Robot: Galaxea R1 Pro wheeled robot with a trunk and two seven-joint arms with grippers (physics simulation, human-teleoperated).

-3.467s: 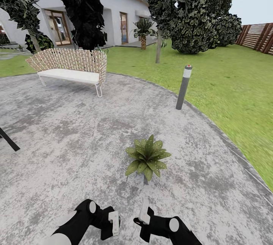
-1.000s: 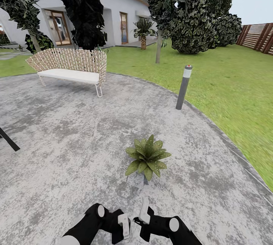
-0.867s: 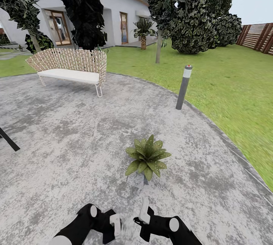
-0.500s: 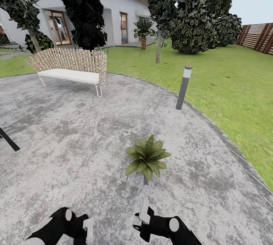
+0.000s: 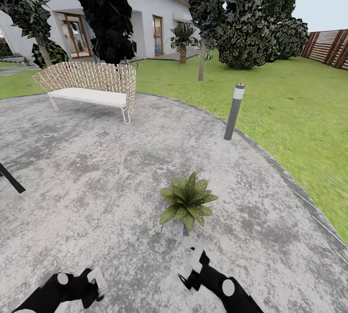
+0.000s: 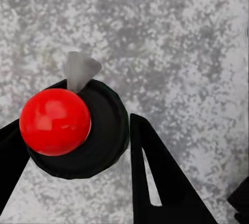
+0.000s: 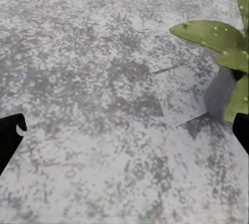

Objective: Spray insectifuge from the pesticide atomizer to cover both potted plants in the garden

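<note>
One potted plant (image 5: 188, 201), a low rosette of pointed speckled green leaves, sits on the round grey mottled patio (image 5: 96, 182) just ahead of my arms; the second plant is out of view. My left gripper (image 5: 95, 278) is low at the left. In the left wrist view its black fingers (image 6: 155, 177) flank the pesticide atomizer (image 6: 72, 130), which has a red round cap, a black collar and a grey nozzle. My right gripper (image 5: 193, 260) hangs just short of the plant. Its fingertips stand wide apart over bare patio, with the plant's leaves (image 7: 218, 35) and grey pot (image 7: 220, 92) close by.
A wicker bench (image 5: 89, 85) stands at the patio's far left and a grey bollard light (image 5: 234, 110) at its right rim. Green lawn (image 5: 290, 110) lies beyond, with a slatted fence (image 5: 328, 47), dark trees, a palm (image 5: 182, 37) and the house. A dark leg (image 5: 10, 177) juts in at left.
My left arm has swung out to the left and lower, away from the right gripper. The right gripper has turned and edged forward towards the plant. The camera has not moved.
</note>
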